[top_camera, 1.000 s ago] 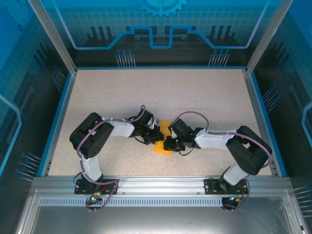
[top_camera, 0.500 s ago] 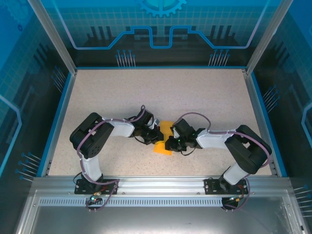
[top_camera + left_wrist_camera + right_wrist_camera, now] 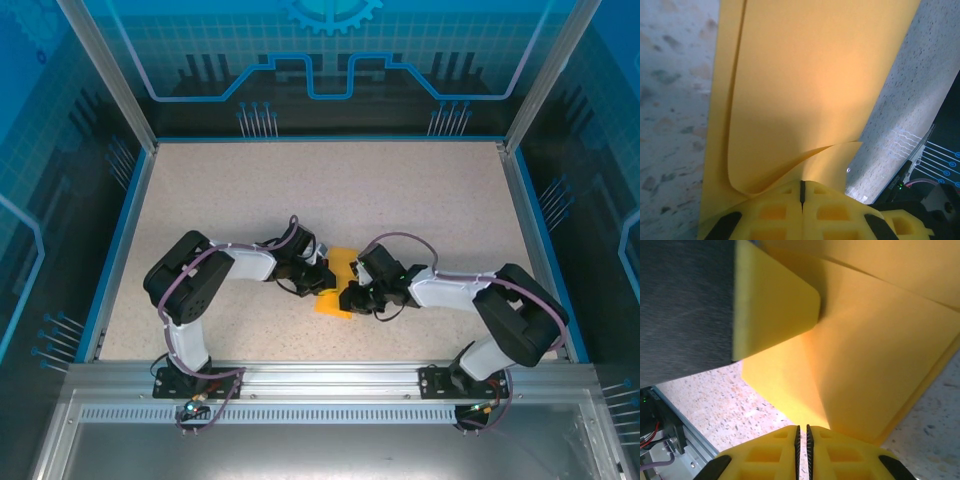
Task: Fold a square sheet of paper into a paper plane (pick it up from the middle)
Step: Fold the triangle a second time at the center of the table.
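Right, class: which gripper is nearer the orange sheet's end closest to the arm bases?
Right. The right gripper is part open at the orange paper sheet beside that near end; the left gripper grips its left edge farther up the table.

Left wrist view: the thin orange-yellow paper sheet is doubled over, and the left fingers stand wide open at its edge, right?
No: the left fingers are shut together on the edge of the thin orange-yellow paper sheet, as the left wrist view shows. It is doubled over.
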